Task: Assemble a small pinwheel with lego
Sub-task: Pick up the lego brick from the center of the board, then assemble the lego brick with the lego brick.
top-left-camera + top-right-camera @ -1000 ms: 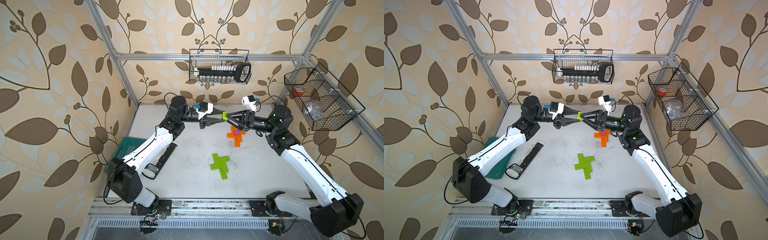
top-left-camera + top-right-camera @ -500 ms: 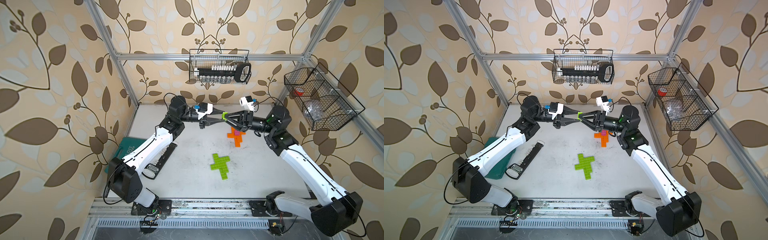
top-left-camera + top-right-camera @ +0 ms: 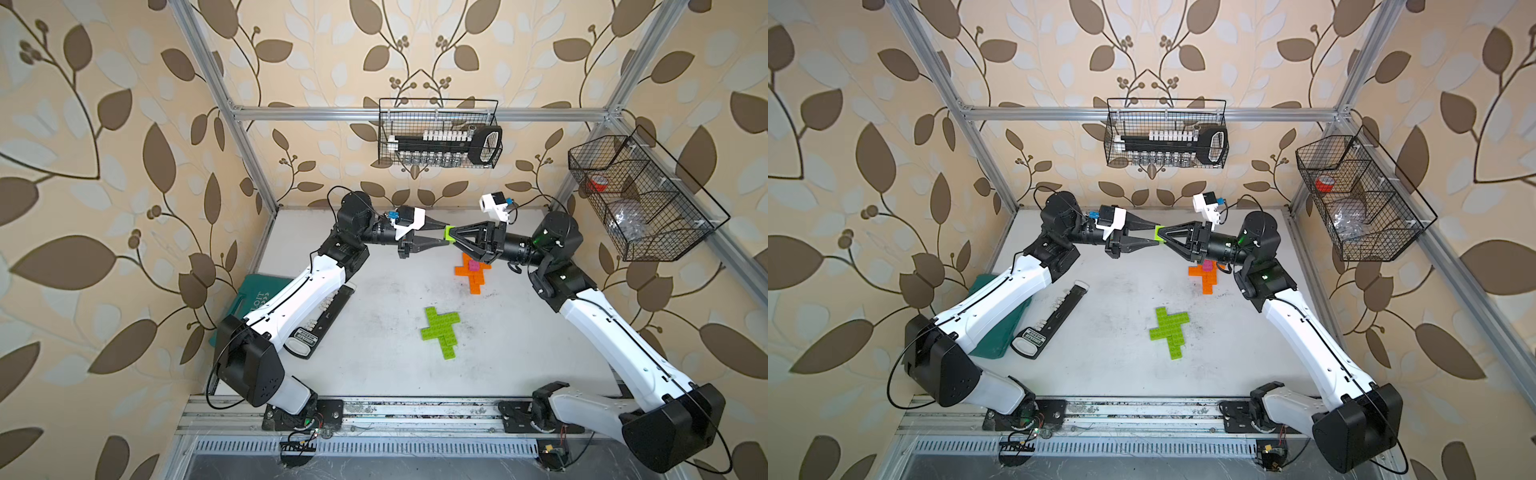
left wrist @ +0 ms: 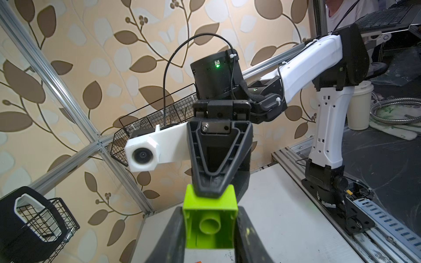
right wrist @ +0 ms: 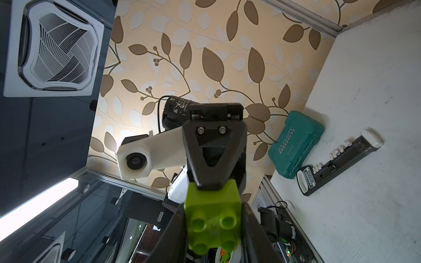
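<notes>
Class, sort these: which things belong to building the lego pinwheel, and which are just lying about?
Belongs: small green brick, lime-green brick cluster, orange brick cluster, pink brick.
Lying about: teal case, black socket rail, back wire basket, side wire basket.

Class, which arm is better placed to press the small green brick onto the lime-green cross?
Right, probably: in the right wrist view the small green brick shows studs, in the left its hollow underside, so the right tool tipped down would seat it studs up.
</notes>
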You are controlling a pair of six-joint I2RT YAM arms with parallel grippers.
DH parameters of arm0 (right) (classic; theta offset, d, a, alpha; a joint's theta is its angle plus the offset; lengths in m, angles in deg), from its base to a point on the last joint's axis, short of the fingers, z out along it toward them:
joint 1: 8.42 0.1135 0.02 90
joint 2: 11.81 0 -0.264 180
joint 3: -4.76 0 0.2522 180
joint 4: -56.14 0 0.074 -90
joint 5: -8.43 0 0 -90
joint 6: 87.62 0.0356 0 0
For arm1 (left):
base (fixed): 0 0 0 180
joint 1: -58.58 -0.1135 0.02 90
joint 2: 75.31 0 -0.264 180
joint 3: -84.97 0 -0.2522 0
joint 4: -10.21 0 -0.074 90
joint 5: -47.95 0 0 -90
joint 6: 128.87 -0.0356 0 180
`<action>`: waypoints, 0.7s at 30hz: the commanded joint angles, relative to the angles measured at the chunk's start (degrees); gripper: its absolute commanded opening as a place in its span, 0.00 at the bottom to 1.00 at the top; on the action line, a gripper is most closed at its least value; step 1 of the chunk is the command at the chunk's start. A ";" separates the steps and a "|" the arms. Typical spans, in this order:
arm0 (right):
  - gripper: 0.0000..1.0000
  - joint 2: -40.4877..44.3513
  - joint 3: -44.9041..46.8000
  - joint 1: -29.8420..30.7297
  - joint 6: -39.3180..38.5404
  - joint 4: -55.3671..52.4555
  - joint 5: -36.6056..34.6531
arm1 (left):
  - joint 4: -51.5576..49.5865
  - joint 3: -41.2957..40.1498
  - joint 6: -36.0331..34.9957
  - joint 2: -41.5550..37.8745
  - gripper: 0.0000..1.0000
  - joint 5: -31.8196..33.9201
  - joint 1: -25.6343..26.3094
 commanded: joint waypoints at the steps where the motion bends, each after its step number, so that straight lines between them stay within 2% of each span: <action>1: 0.33 1.25 0.51 0.07 -0.37 1.17 -0.40 | 0.66 1.28 -0.65 -2.04 0.00 -1.00 -0.08; 8: 0.18 1.80 0.60 0.09 -1.14 0.53 -0.53 | 0.20 1.57 0.63 -1.86 0.00 0.72 -0.10; 9: 0.17 2.05 0.47 0.03 -2.07 -0.53 -0.92 | 0.48 1.78 2.01 -1.66 0.11 1.75 -0.10; 10: 0.16 2.32 0.18 0.09 -2.99 -1.71 -1.44 | 0.21 1.97 2.38 -1.57 0.43 1.81 -0.12; 11: 0.14 2.77 -0.08 0.07 -4.50 -3.30 -2.18 | -0.65 1.98 2.16 -1.58 0.84 1.22 -0.08; 12: 0.12 3.30 -0.29 -0.01 -6.10 -4.94 -3.23 | -1.92 2.32 1.31 -1.54 0.99 -0.14 -0.09; 17: 0.05 5.68 -1.91 0.00 -15.68 -16.56 -9.63 | -3.97 0.77 2.97 -2.56 0.99 2.44 0.01; 19: 0.04 6.50 -3.42 0.00 -22.22 -26.37 -15.13 | -6.06 -0.74 4.16 -4.36 0.99 4.84 0.10; 21: 0.02 6.64 -5.18 0.07 -29.43 -39.08 -24.43 | -12.02 -1.76 5.86 -6.33 0.99 10.16 1.10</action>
